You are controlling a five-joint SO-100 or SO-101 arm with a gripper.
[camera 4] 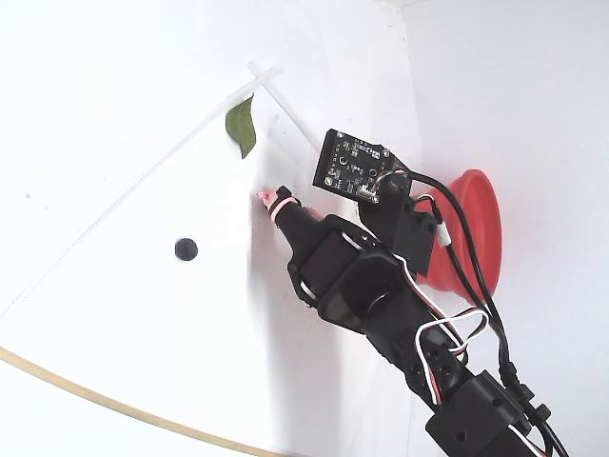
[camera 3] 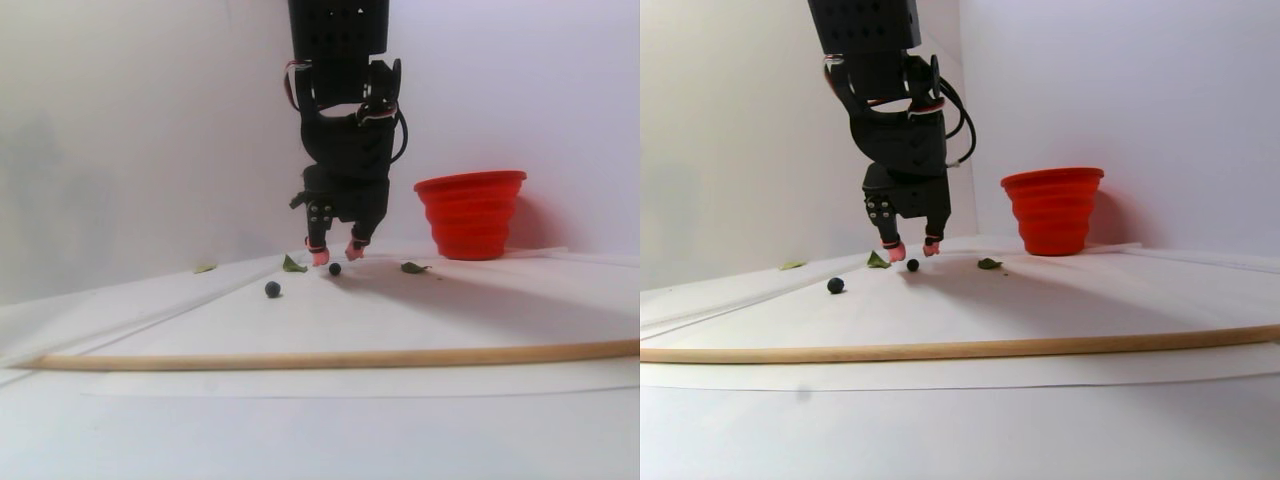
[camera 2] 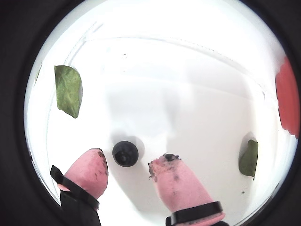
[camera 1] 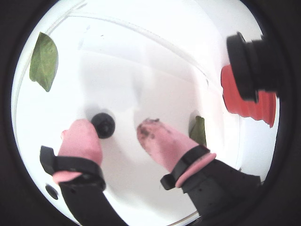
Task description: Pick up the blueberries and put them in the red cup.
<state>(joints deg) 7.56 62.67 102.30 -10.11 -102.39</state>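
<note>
My gripper (camera 2: 129,162) stands open just above the white table, its two pink-tipped fingers pointing down. One blueberry (camera 2: 125,153) lies on the table between the tips and slightly beyond them, closer to the left finger (camera 1: 81,136) in both wrist views and touching neither. The stereo pair view shows this blueberry (camera 3: 335,268) under the gripper (camera 3: 337,252) and a second blueberry (camera 3: 272,289) lying free to the left. The fixed view shows a lone blueberry (camera 4: 186,249) left of the arm. The red cup (camera 3: 471,213) stands upright to the right of the gripper, near the back wall.
Flat green leaves (camera 2: 68,90) (camera 2: 249,158) lie on either side of the gripper. A black camera module (camera 1: 249,66) on the arm partly covers the red cup (camera 1: 251,107). A long wooden strip (camera 3: 330,357) crosses the front of the table. White walls close the back.
</note>
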